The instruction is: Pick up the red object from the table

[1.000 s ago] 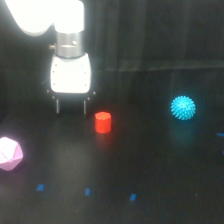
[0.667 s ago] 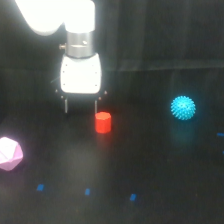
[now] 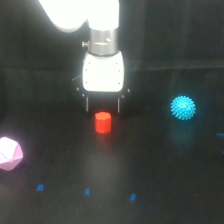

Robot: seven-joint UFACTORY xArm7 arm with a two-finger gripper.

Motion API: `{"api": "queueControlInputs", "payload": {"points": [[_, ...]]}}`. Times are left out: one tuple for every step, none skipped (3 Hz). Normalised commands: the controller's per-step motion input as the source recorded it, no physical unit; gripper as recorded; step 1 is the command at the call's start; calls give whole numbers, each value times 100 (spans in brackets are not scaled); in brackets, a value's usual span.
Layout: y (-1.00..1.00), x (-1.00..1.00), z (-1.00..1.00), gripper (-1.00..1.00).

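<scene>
The red object [image 3: 103, 122] at frame centre is straddled from above by the spread, empty gripper [image 3: 103, 111]; lowering and closing are judged next.

White arm [image 3: 82, 15] w/ silver metal wrist ring, boxy white claw [image 3: 102, 105], two thin dark fingers [image 3: 87, 104]

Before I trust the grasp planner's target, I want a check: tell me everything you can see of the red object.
The red object is a small, stubby, bright red cylinder, matte like plastic, standing upright on the black table. Its sides look faintly faceted, though blur hides detail. It sits just below the open gripper, between the two dark fingertips in the image; no contact shows. The teal spiky ball lies to the exterior view's right, the pink polyhedron to its lower left.
</scene>
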Motion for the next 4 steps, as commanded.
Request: {"api": "queueControlInputs", "payload": {"points": [[-82,-14,-50,36],[-77,-2,40,1],[18,14,-31,-100],[-27,-13,29,-97]]}}
